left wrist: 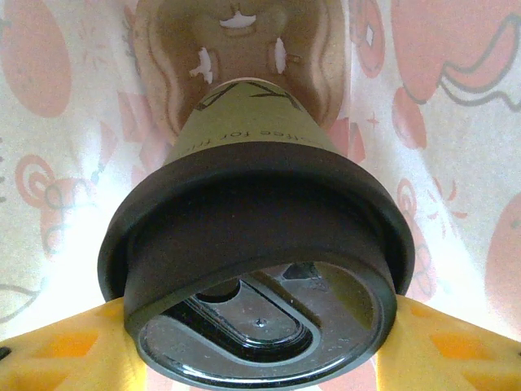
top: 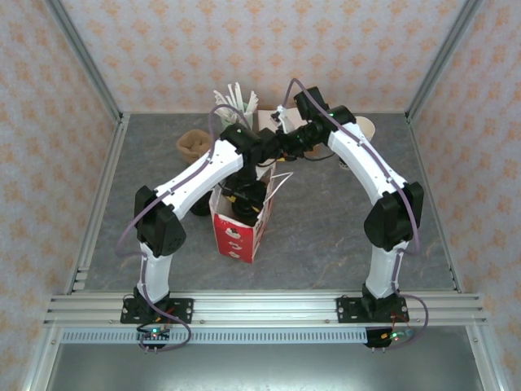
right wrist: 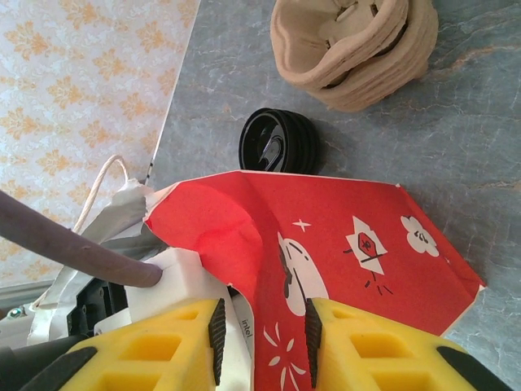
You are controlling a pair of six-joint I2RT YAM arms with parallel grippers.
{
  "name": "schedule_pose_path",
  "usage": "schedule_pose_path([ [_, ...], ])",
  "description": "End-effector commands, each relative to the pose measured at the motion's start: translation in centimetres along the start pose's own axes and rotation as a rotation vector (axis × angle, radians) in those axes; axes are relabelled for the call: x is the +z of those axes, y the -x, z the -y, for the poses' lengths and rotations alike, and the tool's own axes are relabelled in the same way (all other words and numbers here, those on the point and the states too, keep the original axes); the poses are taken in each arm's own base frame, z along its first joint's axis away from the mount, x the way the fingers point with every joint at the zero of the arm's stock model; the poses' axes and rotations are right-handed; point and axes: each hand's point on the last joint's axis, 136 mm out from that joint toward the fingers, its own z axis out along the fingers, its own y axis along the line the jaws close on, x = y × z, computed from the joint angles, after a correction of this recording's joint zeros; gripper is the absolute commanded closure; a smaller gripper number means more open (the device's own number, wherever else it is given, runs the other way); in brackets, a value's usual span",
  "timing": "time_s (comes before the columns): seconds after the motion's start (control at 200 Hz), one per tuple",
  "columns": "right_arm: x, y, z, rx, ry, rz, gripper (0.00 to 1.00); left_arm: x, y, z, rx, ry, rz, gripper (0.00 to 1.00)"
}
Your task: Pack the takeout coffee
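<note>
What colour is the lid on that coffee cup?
The lid is black; the left wrist view shows it best.

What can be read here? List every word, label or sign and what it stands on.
"tes for": small dark print on the cup; the rest of that line cannot be read.
"intel": on the white casing inside the bag.
Red mark on a white tag shape printed on the bag: too small to read.
</note>
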Motion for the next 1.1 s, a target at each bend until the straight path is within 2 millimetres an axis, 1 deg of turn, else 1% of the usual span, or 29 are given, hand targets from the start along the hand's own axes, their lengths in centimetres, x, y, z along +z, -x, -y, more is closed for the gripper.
schedule_pose_path([
  [0.0, 0.2, -1.6, -3.0, -0.054, 0.069, -0.038, 0.66, 2.0, 2.1, 0.2, -0.001, 0.032, 0.016, 0.50],
  [0.21, 0.3, -1.9, -2.9, -0.051, 0.069, -0.040, 0.66, 2.3, 3.7, 0.3, -0.040, 0.028, 0.098, 0.49],
  [0.325, 0.1, -1.8, -2.9, -0.056, 0.062, -0.034, 0.66, 1.4, 4.5, 0.5, -0.040, 0.003, 0.177, 0.47],
  [0.41, -0.4, -1.3, -3.0, -0.059, 0.060, -0.007, 0.66, 0.9, 4.6, 0.6, -0.032, -0.010, 0.219, 0.46],
  [0.47, -1.0, -0.8, -2.8, -0.056, 0.054, 0.017, 0.64, 0.9, 4.5, 0.5, -0.027, -0.017, 0.242, 0.46],
  [0.505, -1.4, -0.5, -2.7, -0.053, 0.051, 0.031, 0.63, 1.5, 4.4, 0.5, -0.026, -0.017, 0.240, 0.46],
  [0.515, -1.5, -0.4, -2.7, -0.052, 0.052, 0.037, 0.63, 0.8, 4.2, 0.4, -0.025, -0.022, 0.261, 0.46],
  [0.54, -1.7, -0.3, -2.6, -0.050, 0.051, 0.045, 0.63, 0.6, 4.1, 0.4, -0.025, -0.025, 0.273, 0.47],
  [0.676, -2.9, 0.5, -2.2, -0.038, 0.051, 0.098, 0.58, 1.3, 4.0, 0.1, -0.015, -0.022, 0.289, 0.47],
  [0.766, -3.6, 0.6, -2.0, -0.025, 0.050, 0.129, 0.56, 1.7, 4.3, 0.0, -0.013, -0.020, 0.294, 0.48],
  [0.906, -4.9, 1.0, -1.5, -0.010, 0.029, 0.192, 0.56, 2.2, 4.7, 0.1, -0.016, -0.019, 0.292, 0.52],
  [1.096, -6.9, 1.8, -0.7, 0.005, -0.004, 0.272, 0.55, 3.0, 4.2, -0.1, 0.000, -0.012, 0.271, 0.57],
])
